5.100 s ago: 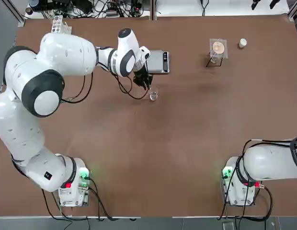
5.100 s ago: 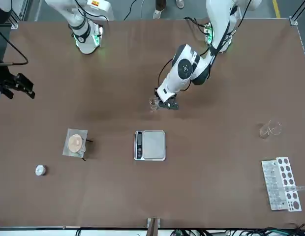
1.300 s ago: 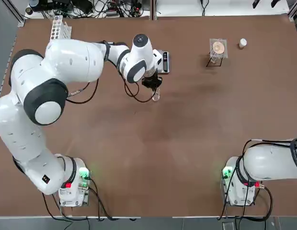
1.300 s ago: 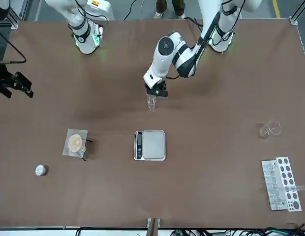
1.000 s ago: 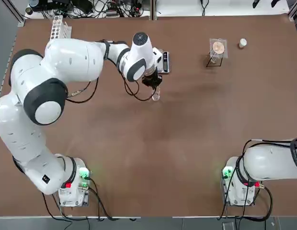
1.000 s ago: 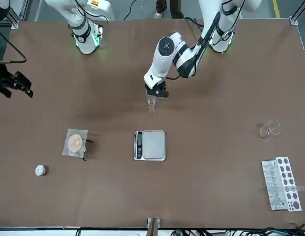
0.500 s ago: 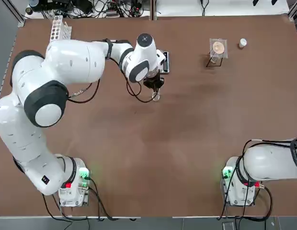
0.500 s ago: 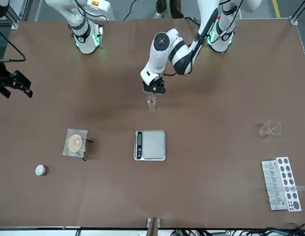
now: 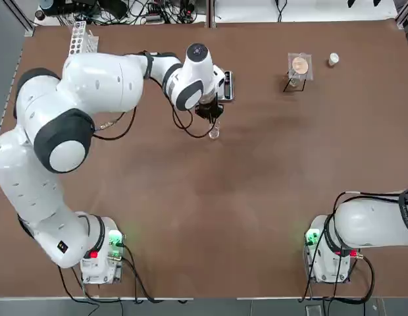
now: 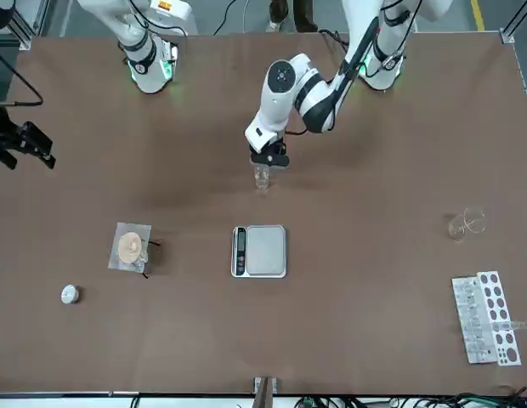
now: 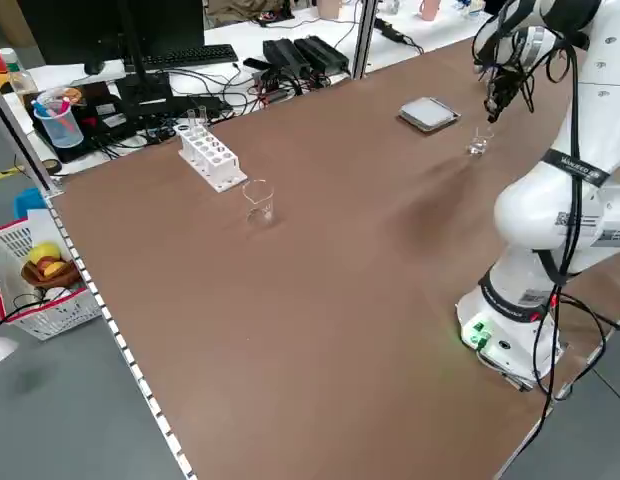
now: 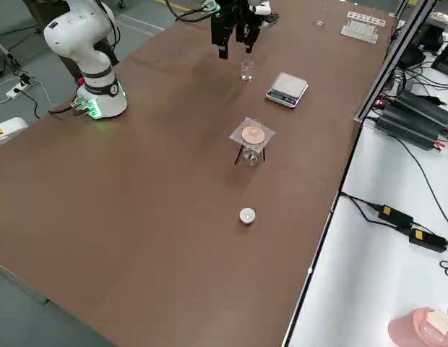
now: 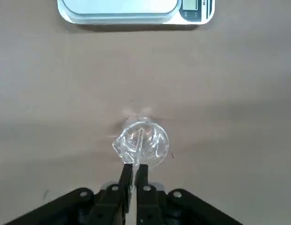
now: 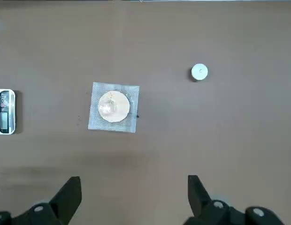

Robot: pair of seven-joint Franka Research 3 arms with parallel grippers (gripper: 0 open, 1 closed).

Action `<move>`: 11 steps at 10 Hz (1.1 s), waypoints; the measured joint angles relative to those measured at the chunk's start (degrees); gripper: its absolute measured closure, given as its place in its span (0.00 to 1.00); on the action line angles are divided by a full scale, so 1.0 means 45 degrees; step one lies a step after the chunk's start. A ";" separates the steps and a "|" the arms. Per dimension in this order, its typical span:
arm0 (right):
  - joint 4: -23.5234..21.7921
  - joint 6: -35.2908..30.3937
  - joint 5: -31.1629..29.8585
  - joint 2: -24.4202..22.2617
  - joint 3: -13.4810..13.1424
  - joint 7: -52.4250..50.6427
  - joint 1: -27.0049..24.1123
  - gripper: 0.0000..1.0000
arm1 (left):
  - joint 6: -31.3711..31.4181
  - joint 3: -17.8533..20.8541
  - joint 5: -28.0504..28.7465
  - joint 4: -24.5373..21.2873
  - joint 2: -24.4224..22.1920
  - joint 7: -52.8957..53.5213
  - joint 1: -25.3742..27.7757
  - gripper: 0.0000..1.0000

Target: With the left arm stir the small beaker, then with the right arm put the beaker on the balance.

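The left wrist view showed the left pincer [image 13: 136, 165] squeezed together on a thin clear stick [image 13: 139, 143], just over the small beaker [image 13: 158, 146]. The stick's low end went down into the beaker, so stirring looked like the step in hand. The beaker stood upright on the brown surface [image 13: 239, 117], near the balance [image 13: 119, 6] but not on it.

The right pincer [image 14: 134, 178] was wide apart, with nothing in it. It waited off to the robot's right, over the surface, well away from the beaker. Next, the left arm likely had to go round gently, then lift the stick straight up so the beaker did not tip. After that, the right arm could come and get the beaker for the balance.

The front view showed a bigger clear glass [image 10: 467, 224] standing near the white rack [image 10: 495, 319]. The top view did not show that glass, because the big left arm [image 9: 99, 82] was in the way. The top view missed the right pincer too, but the front view had it at its edge.
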 joint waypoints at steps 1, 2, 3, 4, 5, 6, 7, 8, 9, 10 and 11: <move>0.0000 0.0000 0.0000 0.0000 -0.0001 0.0000 0.0000 0.00 | 0.0000 -0.0013 0.0000 0.0000 0.0001 -0.0061 -0.0057 0.93; 0.0000 0.0000 0.0000 0.0000 -0.0004 0.0000 0.0000 0.00 | -0.0058 -0.0025 0.0001 -0.0001 0.0002 -0.0131 -0.0126 0.93; 0.0000 0.0000 0.0000 0.0000 -0.0006 0.0000 0.0000 0.00 | -0.0241 -0.0027 0.0007 -0.0001 0.0005 -0.0182 -0.0166 0.93; 0.0000 0.0001 0.0000 0.0000 -0.0006 0.0001 0.0000 0.00 | -0.0391 -0.0012 0.0126 -0.0001 0.0007 -0.0200 -0.0153 0.93; 0.0000 0.0006 0.0000 0.0000 -0.0007 0.0002 0.0000 0.00 | -0.0412 0.0011 0.0292 0.0001 0.0007 -0.0218 -0.0098 0.93; 0.0000 0.0011 0.0000 0.0000 -0.0007 0.0003 0.0000 0.00 | -0.0412 0.0022 0.0356 0.0017 0.0007 -0.0219 -0.0017 0.93; 0.0000 0.0018 0.0000 0.0000 -0.0008 0.0003 0.0000 0.00 | -0.0412 0.0035 0.0363 0.0068 0.0008 -0.0219 0.0076 0.93; 0.0000 0.0032 0.0000 0.0000 -0.0008 0.0003 0.0000 0.00 | -0.0415 0.0042 0.0363 0.0149 0.0010 -0.0226 0.0122 0.93; 0.0000 0.0038 0.0000 0.0000 -0.0009 0.0003 0.0000 0.00 | -0.0428 0.0034 0.0363 0.0222 0.0030 -0.0352 0.0095 0.93; 0.0000 0.0039 0.0000 0.0000 -0.0008 0.0003 0.0000 0.00 | -0.0436 0.0025 0.0364 0.0295 0.0080 -0.0565 0.0003 0.93; 0.0000 0.0040 0.0000 0.0000 -0.0008 0.0003 0.0000 0.00 | -0.0439 0.0001 0.0364 0.0348 0.0129 -0.0724 -0.0118 0.93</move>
